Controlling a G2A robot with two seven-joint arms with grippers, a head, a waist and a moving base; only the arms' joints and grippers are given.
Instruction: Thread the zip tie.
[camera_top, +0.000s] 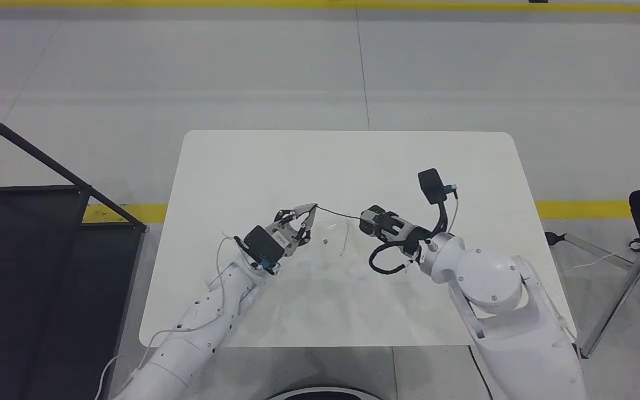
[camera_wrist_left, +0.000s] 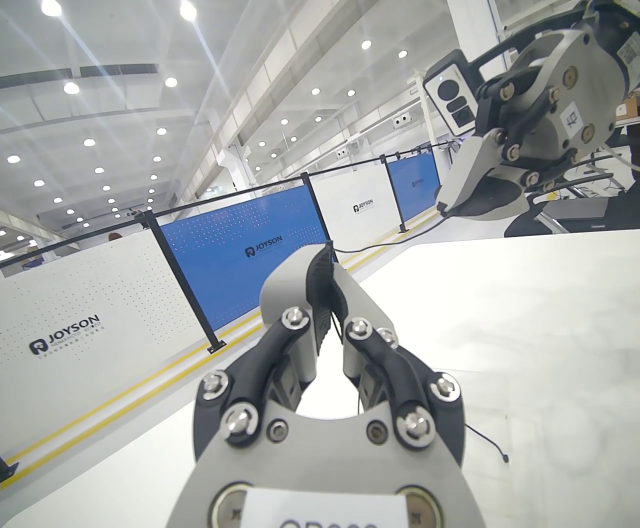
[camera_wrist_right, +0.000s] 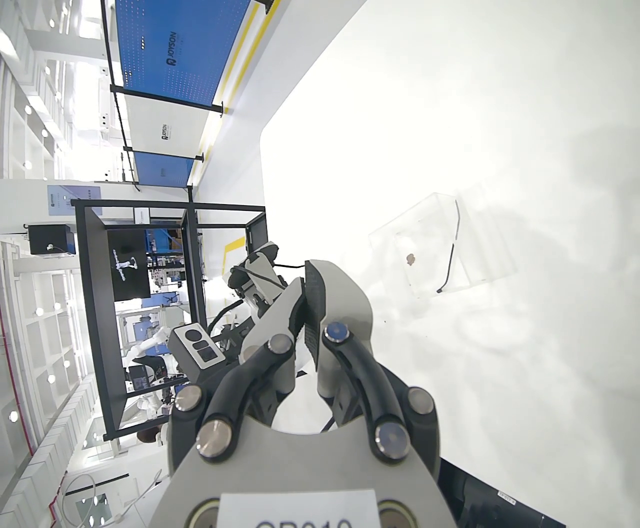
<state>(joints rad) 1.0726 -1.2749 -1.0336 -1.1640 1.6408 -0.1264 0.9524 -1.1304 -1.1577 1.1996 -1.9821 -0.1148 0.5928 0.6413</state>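
Because the tie (camera_top: 338, 214) is a thin black plastic strip, I judge it light, springy and slick. It should be stiff enough to hold a line over a short span, floppy over a long one, and easy to twist out of a pinch. It hangs in the air over the middle of the surface (camera_top: 450, 180), stretched nearly straight between the two arms and touching nothing else.

The left gripper (camera_top: 312, 208) has its fingers pressed together on one end. The right gripper (camera_top: 364, 221) pinches the other end the same way. Which end carries the head is too small to tell.

Best hold, as a judgement: close to each end, with a short free tip so the tail stays stiff and can be aimed at the slot. A grip farther back would likely let it droop and miss. Pinch across the flat faces, not the edges.

Near the grippers, a clear box (camera_wrist_right: 430, 225) sits on the surface with a curved spare tie (camera_wrist_right: 451, 252). Whether that tie lies on the box or in it, I cannot tell. It is apart from both grippers.
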